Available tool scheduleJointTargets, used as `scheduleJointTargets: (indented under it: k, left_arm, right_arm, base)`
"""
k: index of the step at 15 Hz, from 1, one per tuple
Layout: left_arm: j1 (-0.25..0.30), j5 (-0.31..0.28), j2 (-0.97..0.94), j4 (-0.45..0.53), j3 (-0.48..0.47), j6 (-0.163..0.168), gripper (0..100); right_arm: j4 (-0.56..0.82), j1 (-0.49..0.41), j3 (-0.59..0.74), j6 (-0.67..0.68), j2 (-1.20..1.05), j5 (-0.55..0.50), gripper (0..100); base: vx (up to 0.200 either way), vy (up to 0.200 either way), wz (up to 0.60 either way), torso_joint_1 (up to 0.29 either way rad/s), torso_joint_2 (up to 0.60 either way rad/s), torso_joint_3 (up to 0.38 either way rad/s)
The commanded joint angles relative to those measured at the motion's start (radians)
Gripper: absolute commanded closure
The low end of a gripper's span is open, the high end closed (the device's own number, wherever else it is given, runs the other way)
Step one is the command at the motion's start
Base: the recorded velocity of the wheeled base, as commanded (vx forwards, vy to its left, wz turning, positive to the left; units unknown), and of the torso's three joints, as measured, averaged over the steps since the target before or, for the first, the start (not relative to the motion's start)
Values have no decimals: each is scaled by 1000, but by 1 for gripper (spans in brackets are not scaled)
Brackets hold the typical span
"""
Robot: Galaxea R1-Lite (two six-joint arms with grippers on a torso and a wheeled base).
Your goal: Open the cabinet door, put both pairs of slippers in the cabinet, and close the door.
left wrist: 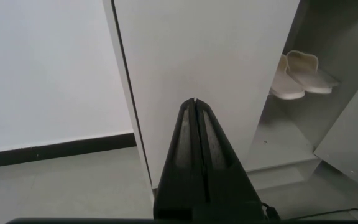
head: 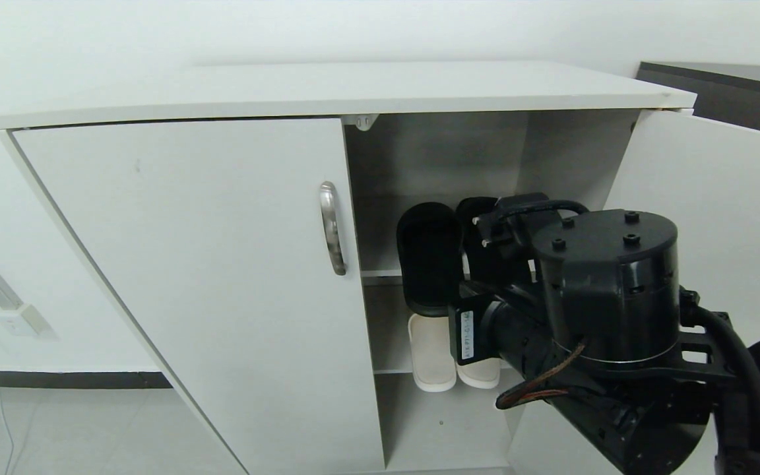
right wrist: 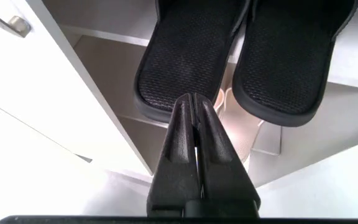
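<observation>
Right pincer [right wrist: 194, 104] pressed together near black slippers [right wrist: 188, 56]; white slippers [head: 433, 356] below; left pincer [left wrist: 194, 107] pressed together facing shut door [left wrist: 197, 50].

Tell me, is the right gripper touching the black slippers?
Cannot tell. In the right wrist view the right gripper overlaps the black slippers, but neither contact nor gap shows plainly.

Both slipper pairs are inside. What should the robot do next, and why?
Probably draw the right gripper back out of the cabinet: black slippers and white slippers rest inside, the gripper is shut and empty, and the right door stands open.
</observation>
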Motion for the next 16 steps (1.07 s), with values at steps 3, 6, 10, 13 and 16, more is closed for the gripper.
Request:
scheduleJointTargets:
  k: [3,6,10,13,16]
  left_arm:
    - [0,0,-1,0,0,0,100]
    - [0,0,1,0,0,0,100]
    - [0,0,1,0,0,0,100]
    - [0,0,1,0,0,0,100]
    - [0,0,1,0,0,0,100]
  right_arm:
    - [-2,0,-2,0,6,-1,100]
    - [-2,0,-2,0,8,-1,100]
    - [-1,0,-2,0,8,0,100]
    - [-2,-1,-2,1,13,0,100]
    - [-2,-3,2,4,22,0,100]
  base:
    - [0,0,0,0,0,0]
    - [-133,0,0,2,3,0]
    - [-200,0,0,1,2,2]
    - [-200,0,0,4,1,2]
    - [-200,0,0,1,1,2]
